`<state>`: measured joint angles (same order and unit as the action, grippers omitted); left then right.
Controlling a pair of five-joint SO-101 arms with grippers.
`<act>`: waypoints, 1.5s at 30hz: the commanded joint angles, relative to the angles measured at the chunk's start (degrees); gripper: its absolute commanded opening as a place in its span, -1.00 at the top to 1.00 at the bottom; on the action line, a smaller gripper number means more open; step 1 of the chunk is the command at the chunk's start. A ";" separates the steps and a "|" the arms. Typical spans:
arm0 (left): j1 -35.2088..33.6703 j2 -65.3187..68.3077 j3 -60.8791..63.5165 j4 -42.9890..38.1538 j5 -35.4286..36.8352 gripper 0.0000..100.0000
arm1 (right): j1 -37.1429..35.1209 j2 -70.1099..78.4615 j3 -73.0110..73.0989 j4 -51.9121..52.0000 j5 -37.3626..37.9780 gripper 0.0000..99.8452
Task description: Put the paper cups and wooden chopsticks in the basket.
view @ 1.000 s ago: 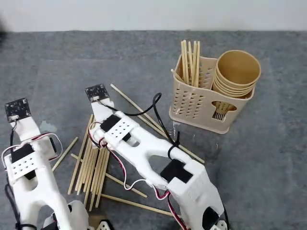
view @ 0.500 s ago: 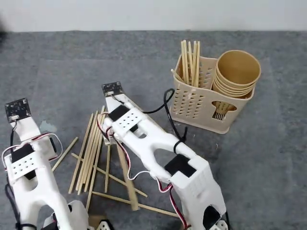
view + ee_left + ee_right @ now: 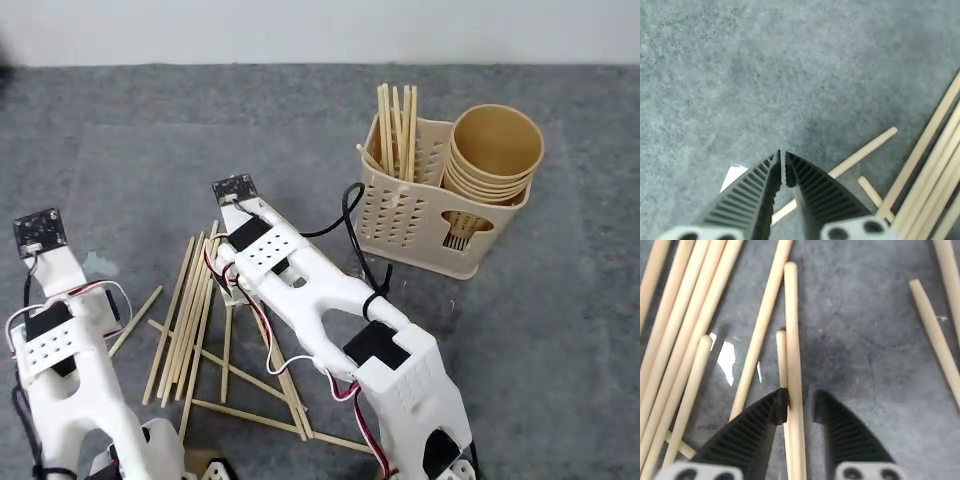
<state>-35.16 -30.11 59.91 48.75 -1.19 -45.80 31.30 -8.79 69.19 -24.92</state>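
right gripper (image 3: 800,407) is shifted toward 3 o'clock since earlier; jaws are apart around one chopstick (image 3: 792,340). left gripper (image 3: 783,167) is closed. paper cups (image 3: 497,145) are stowed in basket (image 3: 400,225) at 1 o'clock; loose chopsticks (image 3: 185,310) are outstanding.

The chopsticks (image 3: 188,305) are smooth matt wood, the mat (image 3: 150,170) rough cloth, the basket (image 3: 400,215) matt plastic, the cups (image 3: 495,135) paper.
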 commanded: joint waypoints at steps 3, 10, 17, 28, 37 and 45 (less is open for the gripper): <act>-0.26 -2.29 -0.48 -1.14 0.35 0.97 | 0.48 -1.01 -1.58 1.36 0.79 0.56; -0.26 -2.29 -0.48 -1.14 0.35 0.97 | -2.68 -0.57 -2.73 1.45 0.79 0.56; -0.26 -2.29 -0.48 -1.14 0.35 0.97 | -3.38 1.27 -2.46 1.54 0.79 0.56; -0.26 -2.29 -0.48 -1.14 0.35 0.97 | 1.01 2.68 -2.46 3.21 4.13 0.98; -0.26 -2.29 -0.48 -1.14 0.35 0.97 | 1.71 -0.66 -2.64 7.34 6.95 0.98; -0.26 -2.29 -0.48 -1.14 0.35 0.97 | 1.45 -3.82 -2.37 9.19 8.26 0.98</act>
<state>-35.16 -30.11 59.91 48.75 -1.19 -44.75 31.91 -10.55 77.36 -18.07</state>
